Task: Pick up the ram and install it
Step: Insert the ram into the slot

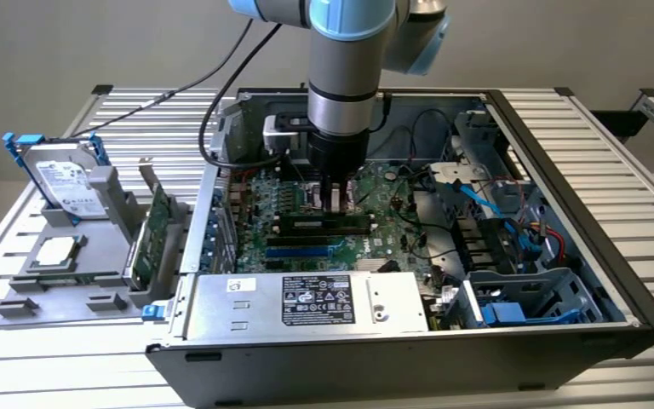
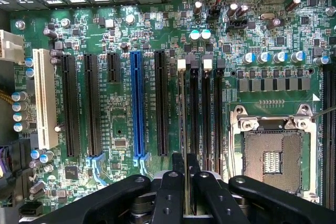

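Wrist view: black two-fingered claw (image 2: 185, 162) is seen narrowed on the thin green circuit-board ram stick (image 2: 183, 129), held edge-on along a white-latched memory slot (image 2: 182, 65); seating cannot be told. Exterior view: grey robot arm (image 1: 344, 85) is seen reaching down into the open grey computer case (image 1: 554, 256).

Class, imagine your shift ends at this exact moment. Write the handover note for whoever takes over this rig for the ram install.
Pincer: down inside the computer case, just above the motherboard's memory slots. Its grip is closed on the ram stick.
Ram: in the pincer; I cannot tell whether it is already in a slot.
Done: the pincer is at the memory slots.
Left: the ram is not confirmed as seated in a slot, so treat the install as unfinished.
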`<state>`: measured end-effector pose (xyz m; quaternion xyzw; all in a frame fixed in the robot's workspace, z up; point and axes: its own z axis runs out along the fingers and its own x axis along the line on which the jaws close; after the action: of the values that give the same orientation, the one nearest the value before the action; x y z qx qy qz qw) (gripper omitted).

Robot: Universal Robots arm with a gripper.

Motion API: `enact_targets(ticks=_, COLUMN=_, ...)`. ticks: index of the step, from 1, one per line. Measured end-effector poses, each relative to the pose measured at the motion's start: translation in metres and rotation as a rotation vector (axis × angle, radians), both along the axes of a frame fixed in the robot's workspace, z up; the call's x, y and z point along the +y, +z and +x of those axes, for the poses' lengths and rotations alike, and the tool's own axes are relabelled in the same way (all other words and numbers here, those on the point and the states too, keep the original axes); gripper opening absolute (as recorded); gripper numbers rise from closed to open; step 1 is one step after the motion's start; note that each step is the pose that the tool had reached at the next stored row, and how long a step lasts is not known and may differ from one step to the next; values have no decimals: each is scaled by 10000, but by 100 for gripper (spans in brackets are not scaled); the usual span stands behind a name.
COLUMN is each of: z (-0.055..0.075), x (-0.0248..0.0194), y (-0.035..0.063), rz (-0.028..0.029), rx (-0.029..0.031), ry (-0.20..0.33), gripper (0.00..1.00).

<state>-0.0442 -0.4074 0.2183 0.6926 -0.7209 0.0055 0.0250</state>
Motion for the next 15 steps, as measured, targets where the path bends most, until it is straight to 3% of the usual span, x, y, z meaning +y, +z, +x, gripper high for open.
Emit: enact_targets(ticks=15, z=0, x=0, y=-1, rz=-1, rx=-1, ry=-227, gripper=14)
